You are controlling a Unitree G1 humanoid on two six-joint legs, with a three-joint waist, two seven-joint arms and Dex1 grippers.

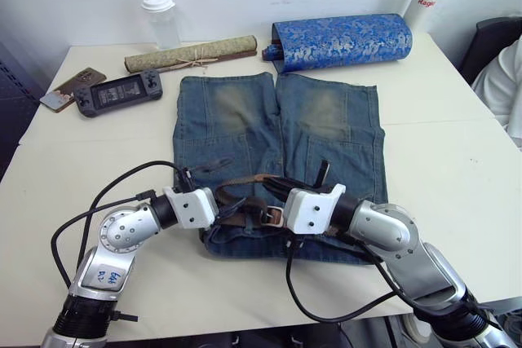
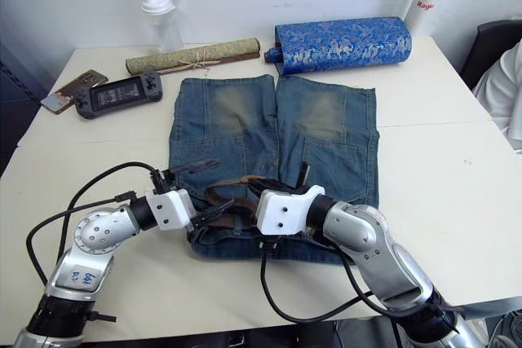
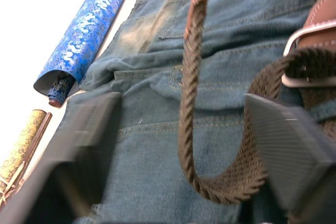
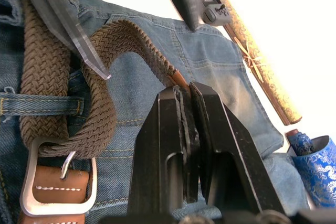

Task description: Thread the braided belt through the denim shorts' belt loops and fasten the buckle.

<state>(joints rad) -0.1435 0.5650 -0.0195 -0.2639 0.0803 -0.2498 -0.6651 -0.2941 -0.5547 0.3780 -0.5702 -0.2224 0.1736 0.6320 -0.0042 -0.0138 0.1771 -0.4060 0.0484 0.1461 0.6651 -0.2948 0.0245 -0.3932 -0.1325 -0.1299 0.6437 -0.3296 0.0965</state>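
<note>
I see a white table (image 1: pixel 457 177) carrying denim shorts (image 1: pixel 277 144), a blue brocade roll (image 1: pixel 342 42), a scroll (image 1: pixel 192 55), two bottles, a handheld console (image 1: pixel 118 94).

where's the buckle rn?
The buckle lies on the shorts' waistband at the table's near edge, between the left gripper and right gripper, with the belt passing through it.

Left gripper (image 3: pixel 178 145): fingers spread wide apart.
Right gripper (image 4: pixel 190 108): fingers pressed together, facing the left gripper.
</note>
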